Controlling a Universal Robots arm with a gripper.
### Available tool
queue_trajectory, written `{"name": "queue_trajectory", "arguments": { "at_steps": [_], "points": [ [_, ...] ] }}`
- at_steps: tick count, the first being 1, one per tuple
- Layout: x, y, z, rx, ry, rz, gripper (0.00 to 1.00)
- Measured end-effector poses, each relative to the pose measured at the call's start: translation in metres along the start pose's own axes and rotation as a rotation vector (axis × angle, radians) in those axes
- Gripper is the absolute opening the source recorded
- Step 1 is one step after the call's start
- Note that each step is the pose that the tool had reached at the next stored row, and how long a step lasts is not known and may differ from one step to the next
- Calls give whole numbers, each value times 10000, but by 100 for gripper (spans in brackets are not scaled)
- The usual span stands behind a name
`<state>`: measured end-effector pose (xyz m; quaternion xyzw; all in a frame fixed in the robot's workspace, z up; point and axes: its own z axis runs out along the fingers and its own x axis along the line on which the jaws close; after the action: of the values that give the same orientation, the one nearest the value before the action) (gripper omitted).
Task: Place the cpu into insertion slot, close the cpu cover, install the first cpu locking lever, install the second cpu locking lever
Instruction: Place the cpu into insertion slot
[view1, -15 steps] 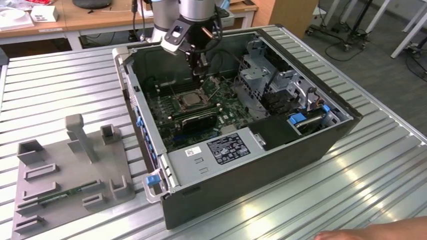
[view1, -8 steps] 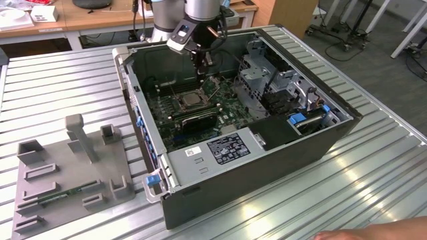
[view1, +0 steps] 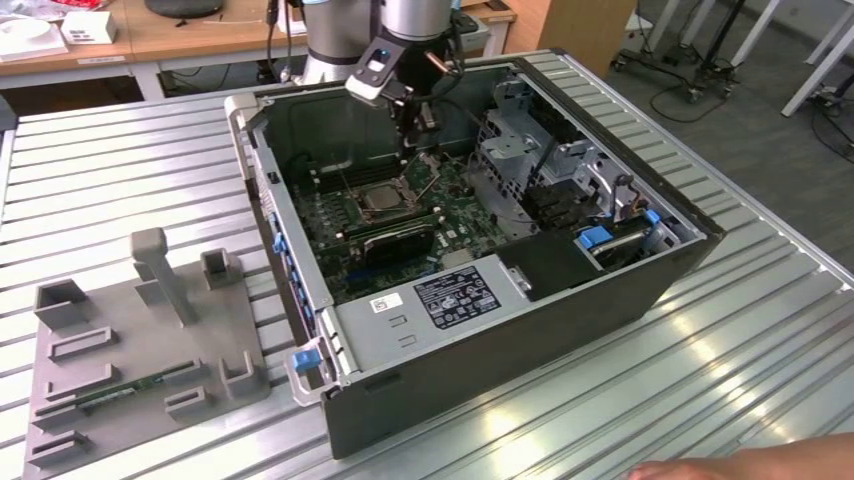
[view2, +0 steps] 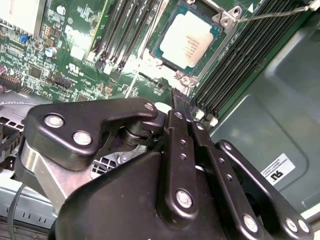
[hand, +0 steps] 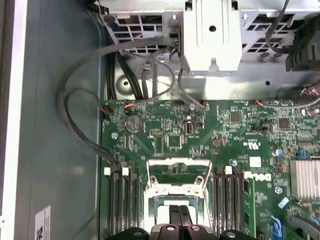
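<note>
While cpu (view2: 189, 40) sits uncovered in its socket, I'm on cpu cover closing | end effector (view2: 181, 100) pinched closed, empty-handed — next needs precise hooking.

Bright, even light from above fills the exterior view. The ribbed metal table (view1: 747, 340) throws back pale patches of glare along its ridges, while the inside of the open computer case (view1: 400, 370) sits in softer shade. In the second wrist view the cpu (view2: 187, 42) shines almost white, and the black tool (view2: 179, 97) carries small glints on its screws. In the first wrist view a metal bracket (hand: 212, 35) is washed out to white, and the case wall beside the green board (hand: 200, 140) is dim grey.
</note>
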<state>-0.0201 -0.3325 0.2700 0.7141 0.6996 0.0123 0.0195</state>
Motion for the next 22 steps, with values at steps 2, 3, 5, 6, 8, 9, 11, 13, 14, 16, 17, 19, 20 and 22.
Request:
{"name": "queue_trajectory", "arguments": {
  "at_steps": [2, 3, 5, 6, 8, 9, 11, 13, 14, 16, 17, 19, 20, 22],
  "points": [
    [0, 6, 0, -1, 0, 0, 10],
    [0, 6, 0, 0, 0, 1, 10],
    [0, 7, 0, 0, 0, 1, 10],
    [0, 7, 1, -1, 1, 0, 10],
    [0, 7, 0, 0, 0, 1, 10],
    [0, 8, 0, 0, 0, 0, 10],
    [0, 8, 0, 0, 0, 0, 10],
    [0, 7, 0, 0, 0, 1, 10],
    [0, -1, 1, -1, -1, 0, 10],
    [0, -46, 3, -4, 0, 1, 10],
    [-1, -75, 5, -5, 0, 1, 10],
    [-3, -146, 12, -5, 0, 1, 10],
    [-3, -183, 22, -6, 0, 1, 10],
    [-4, -219, 55, -6, 1, 1, 10]
  ]
}}
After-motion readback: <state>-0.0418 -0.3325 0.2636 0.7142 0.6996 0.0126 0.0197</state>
